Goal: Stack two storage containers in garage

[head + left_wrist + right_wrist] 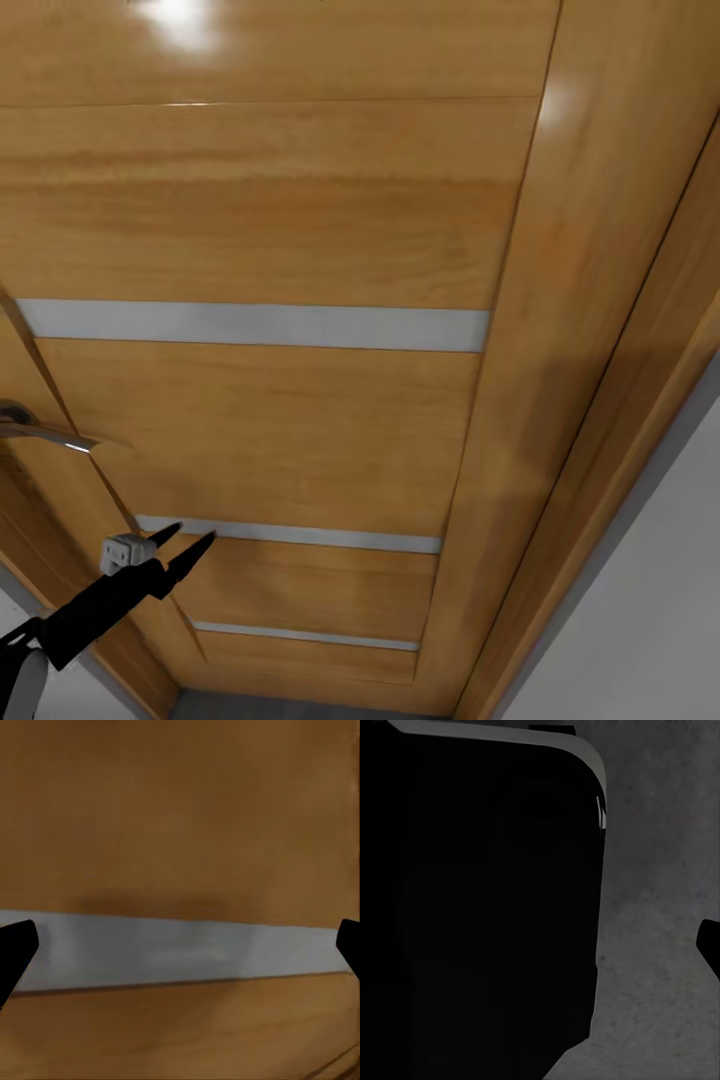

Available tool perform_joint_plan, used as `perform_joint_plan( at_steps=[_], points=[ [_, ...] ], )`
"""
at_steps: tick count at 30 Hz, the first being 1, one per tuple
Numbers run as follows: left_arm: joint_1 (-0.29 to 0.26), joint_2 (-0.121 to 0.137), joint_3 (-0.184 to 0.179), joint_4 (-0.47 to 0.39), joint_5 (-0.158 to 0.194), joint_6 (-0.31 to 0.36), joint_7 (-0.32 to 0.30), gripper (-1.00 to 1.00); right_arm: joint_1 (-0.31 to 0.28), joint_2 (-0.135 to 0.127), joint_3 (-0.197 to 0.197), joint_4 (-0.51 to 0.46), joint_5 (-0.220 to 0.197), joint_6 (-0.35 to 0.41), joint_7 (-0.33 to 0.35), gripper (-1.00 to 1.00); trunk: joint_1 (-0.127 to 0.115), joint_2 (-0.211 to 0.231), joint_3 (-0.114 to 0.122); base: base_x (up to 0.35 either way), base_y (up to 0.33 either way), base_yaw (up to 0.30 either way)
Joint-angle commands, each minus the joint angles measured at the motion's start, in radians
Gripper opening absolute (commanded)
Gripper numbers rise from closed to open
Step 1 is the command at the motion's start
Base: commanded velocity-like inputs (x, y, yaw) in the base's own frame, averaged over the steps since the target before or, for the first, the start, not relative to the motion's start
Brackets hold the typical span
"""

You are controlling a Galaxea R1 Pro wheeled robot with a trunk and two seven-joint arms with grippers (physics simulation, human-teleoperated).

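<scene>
The left tool (pixel 185 540), fingers apart, nears a wooden door (pixel 300 200); the right tool's state is unclear behind a dark shape (pixel 480 907).

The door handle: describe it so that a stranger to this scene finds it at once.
A wooden door crossed by grey strips spans the head view. At its left edge, above the open left gripper, juts the door handle, the sole curved, shiny metal piece.

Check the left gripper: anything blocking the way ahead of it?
Yes. A wooden door fills the path, its handle off to the left. The left gripper, jaws open and empty, points at a silver inlay strip low on the door. No storage containers in sight.
</scene>
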State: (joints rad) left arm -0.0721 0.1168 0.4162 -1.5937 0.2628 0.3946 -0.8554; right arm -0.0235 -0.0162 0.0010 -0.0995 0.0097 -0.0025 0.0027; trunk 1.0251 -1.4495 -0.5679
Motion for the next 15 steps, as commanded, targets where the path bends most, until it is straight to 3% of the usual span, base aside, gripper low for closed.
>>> perform_joint_plan(
  at_steps=[1,7,11,15],
  points=[
    [-0.026,0.002,0.001,0.0,0.009,0.03,-0.002,1.0,-0.001,0.0,0.001,0.0,0.001,0.0,0.0,1.0,0.0,0.0,-0.001,0.0,0.0,0.0],
    [-0.16,0.009,0.0,0.0,0.007,0.139,0.001,1.0,-0.001,-0.003,0.003,0.0,0.002,-0.001,0.0,1.0,0.0,0.0,-0.001,0.0,0.0,0.0],
    [-0.203,0.009,0.0,0.0,0.007,0.171,0.009,1.0,-0.001,-0.004,0.003,0.0,0.002,-0.001,0.0,1.0,0.0,0.0,-0.001,0.0,0.0,0.0],
    [-0.236,0.008,-0.001,0.0,0.007,0.185,0.064,1.0,0.0,-0.005,0.004,0.0,0.002,-0.001,0.0,1.0,0.0,0.0,-0.001,0.0,0.0,0.0]
  ],
)
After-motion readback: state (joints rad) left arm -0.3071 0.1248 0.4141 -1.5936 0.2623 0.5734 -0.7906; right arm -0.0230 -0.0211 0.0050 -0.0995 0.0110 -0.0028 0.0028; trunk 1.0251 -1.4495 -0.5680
